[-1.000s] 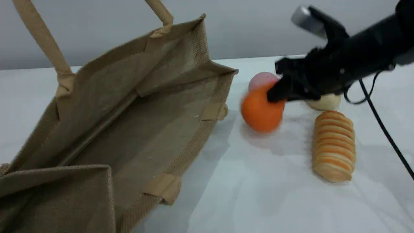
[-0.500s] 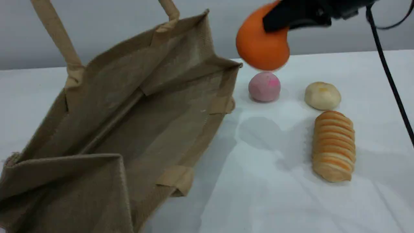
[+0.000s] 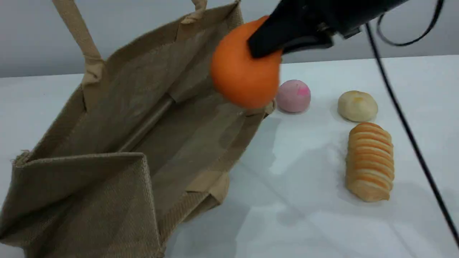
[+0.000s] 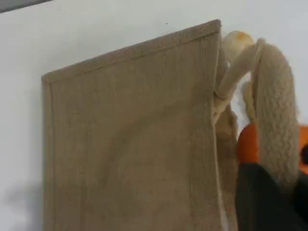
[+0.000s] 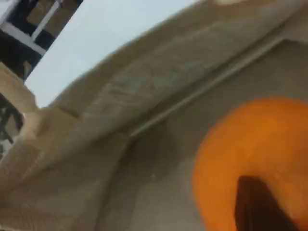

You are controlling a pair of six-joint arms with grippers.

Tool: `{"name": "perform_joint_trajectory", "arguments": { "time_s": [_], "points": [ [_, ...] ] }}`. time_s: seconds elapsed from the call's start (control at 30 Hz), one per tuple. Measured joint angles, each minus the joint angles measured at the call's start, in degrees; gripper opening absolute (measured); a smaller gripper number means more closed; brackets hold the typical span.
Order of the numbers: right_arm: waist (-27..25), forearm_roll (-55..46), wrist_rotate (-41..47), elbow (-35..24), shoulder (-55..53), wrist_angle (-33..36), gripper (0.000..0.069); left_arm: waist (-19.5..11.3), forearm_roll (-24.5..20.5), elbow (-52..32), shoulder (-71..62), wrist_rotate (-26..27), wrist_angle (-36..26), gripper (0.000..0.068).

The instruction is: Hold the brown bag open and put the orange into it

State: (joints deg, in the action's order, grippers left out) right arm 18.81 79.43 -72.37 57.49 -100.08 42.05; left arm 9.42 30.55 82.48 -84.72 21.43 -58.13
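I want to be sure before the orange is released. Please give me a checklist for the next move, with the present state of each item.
1. Right gripper shut on the orange: ok.
2. Orange over the brown bag mouth: ok; it hangs by the right rim.
3. Bag mouth open wide: ok.
4. Left gripper shut on the handle: ok.
5. Bag floor free of objects: cannot tell, partly hidden.
6. Pink ball and bread roll out of the way: ok.
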Motion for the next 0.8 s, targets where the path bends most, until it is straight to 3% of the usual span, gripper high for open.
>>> {"name": "perform_joint_trajectory", "arguments": {
  "time_s": [0.33, 0.47, 0.63, 0.8],
  "points": [
    [12.1, 3.1, -1.6, 0.0, -2.4, -11.7, 0.0034, 0.0, 2.6, 0.0, 0.0, 0.4, -0.5, 0.0087],
    [12.1, 8.8, -5.7, 0.2, -5.5, -12.1, 0.0034, 0.0, 2.6, 0.0, 0.0, 0.6, -1.7, 0.0087],
    [12.1, 17.6, -11.7, 1.9, -9.3, -7.6, 0.0034, 0.0, 2.6, 0.0, 0.0, 0.7, -1.7, 0.0087],
    [12.1, 20.6, -12.3, 3.1, -11.0, -7.0, 0.0034, 0.0, 2.5, 0.0, 0.0, 0.8, -1.4, 0.0087]
  ]
}}
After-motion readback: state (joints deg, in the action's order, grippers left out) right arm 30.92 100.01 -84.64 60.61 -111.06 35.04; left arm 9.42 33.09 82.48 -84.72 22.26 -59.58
